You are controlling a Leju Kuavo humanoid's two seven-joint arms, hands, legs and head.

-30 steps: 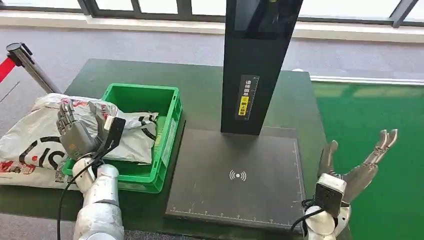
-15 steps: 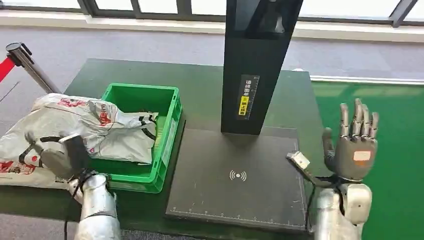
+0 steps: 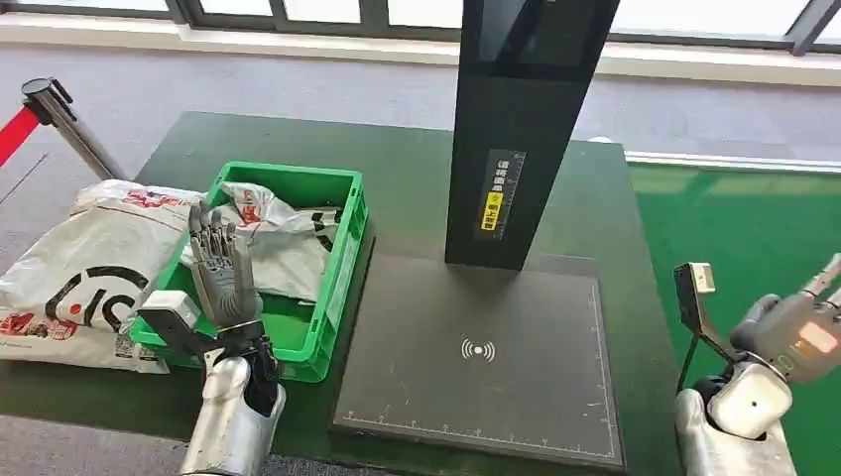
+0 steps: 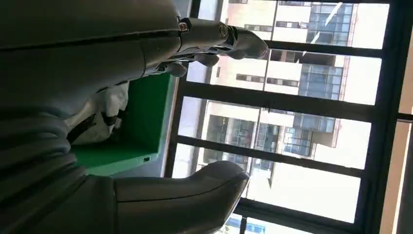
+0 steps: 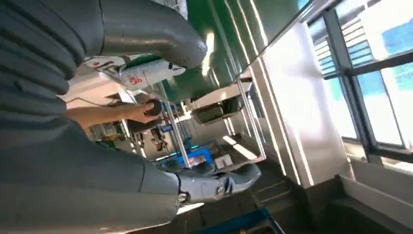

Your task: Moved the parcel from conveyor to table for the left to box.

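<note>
The parcel [image 3: 283, 243] lies crumpled in the far half of the green bin [image 3: 337, 297], just beyond the nearer left hand [image 3: 223, 273], raised with fingers straight and empty, while the right hand [image 3: 793, 332] hangs empty, fingers open, far right.

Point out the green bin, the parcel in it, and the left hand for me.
green bin [image 3: 342, 260], head view, right wall.
parcel [image 3: 288, 248], head view, white middle.
left hand [image 3: 223, 270], head view, back of hand.
</note>
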